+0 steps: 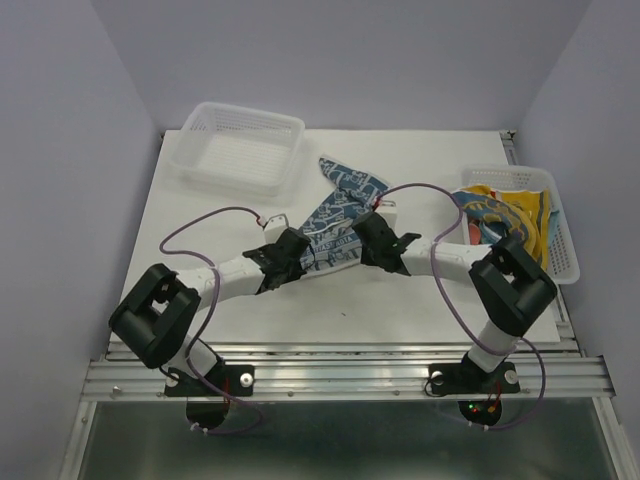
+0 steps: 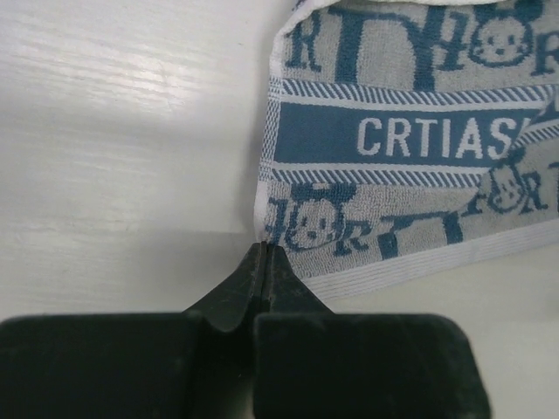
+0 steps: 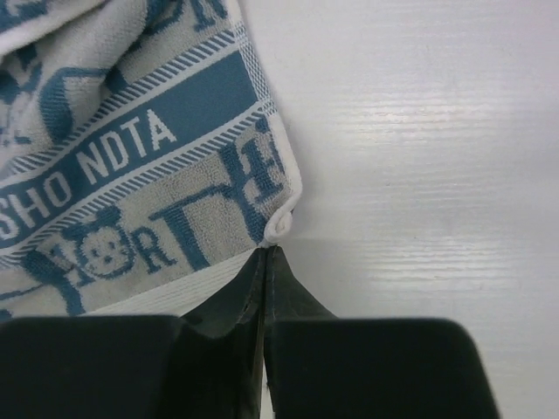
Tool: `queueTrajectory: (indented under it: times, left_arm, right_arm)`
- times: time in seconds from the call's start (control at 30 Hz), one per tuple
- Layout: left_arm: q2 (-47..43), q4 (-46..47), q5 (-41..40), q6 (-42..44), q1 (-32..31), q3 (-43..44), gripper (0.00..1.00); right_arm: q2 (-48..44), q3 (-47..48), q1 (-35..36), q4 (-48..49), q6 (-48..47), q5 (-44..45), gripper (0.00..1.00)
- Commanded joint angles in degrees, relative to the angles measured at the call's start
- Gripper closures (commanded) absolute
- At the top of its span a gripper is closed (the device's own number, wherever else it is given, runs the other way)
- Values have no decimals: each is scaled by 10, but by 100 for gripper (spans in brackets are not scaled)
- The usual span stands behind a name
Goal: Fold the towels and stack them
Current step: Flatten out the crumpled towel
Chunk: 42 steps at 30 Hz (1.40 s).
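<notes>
White worktop (image 1: 400, 310) runs away from the arm bases at its near edge, and both arms reach in to its middle. You have the left jaws closed tight on the near-left corner of the blue-and-white towel (image 1: 335, 215). The right jaws are closed the same way on its near-right corner, where the hem curls at the tips. The towel's near edge therefore spans from one pair of jaws to the other, and the rest lies beyond them, rumpled, trailing toward the far edge. Neither arm is nearer, so any lift or fold likely needs both corners carried together. Further off, the other towels (image 1: 505, 215) are heaped in a basket (image 1: 565, 265) at the right edge, and another basket (image 1: 245, 112) sits by the far-left corner.
</notes>
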Motion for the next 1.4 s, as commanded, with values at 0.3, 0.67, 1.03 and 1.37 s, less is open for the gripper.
queueTrajectory:
  times: [0.3, 0.67, 1.03, 1.37]
  left_arm:
    - [-313, 83, 167, 76, -20, -1, 100]
    - [-408, 115, 346, 87, -40, 160, 100]
    - [-442, 119, 390, 54, -53, 257, 100]
    - [-468, 127, 399, 25, -53, 238, 100]
  right_arm:
    - [-343, -21, 9, 38, -95, -5, 99]
    - [-518, 146, 8, -31, -127, -181, 99]
    - [-543, 306, 9, -82, -102, -326, 99]
    - [-567, 283, 9, -65, -60, -392, 99]
